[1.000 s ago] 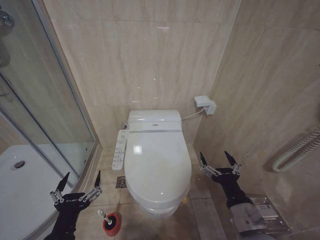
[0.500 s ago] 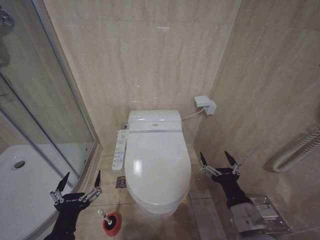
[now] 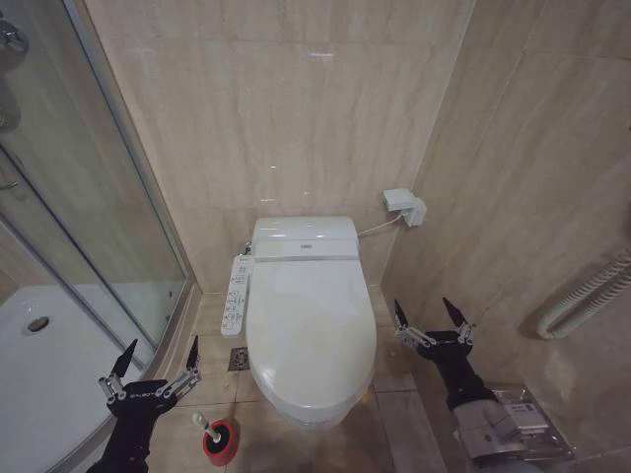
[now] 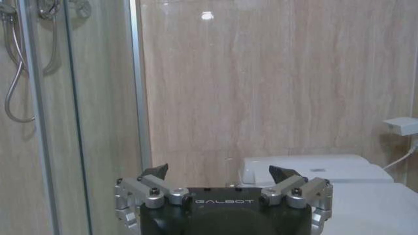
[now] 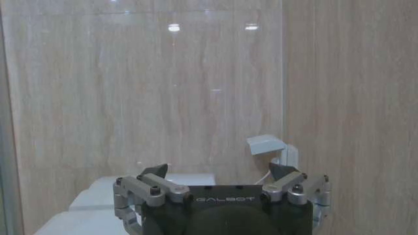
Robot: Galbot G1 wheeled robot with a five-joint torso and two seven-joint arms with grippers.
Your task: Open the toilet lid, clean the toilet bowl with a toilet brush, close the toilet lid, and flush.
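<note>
Your head camera looks down and forward from above, taking in the closed toilet lid point(image 3: 311, 330) at centre with the left end effector point(image 3: 158, 361) and right end effector point(image 3: 431, 317) low on either side. Each wrist camera sits just behind its own end effector, left point(image 4: 222, 173) and right point(image 5: 220, 171), facing level toward the back wall point(image 3: 286, 118). All three views share that wall and the white wall box point(image 3: 404, 205).
</note>
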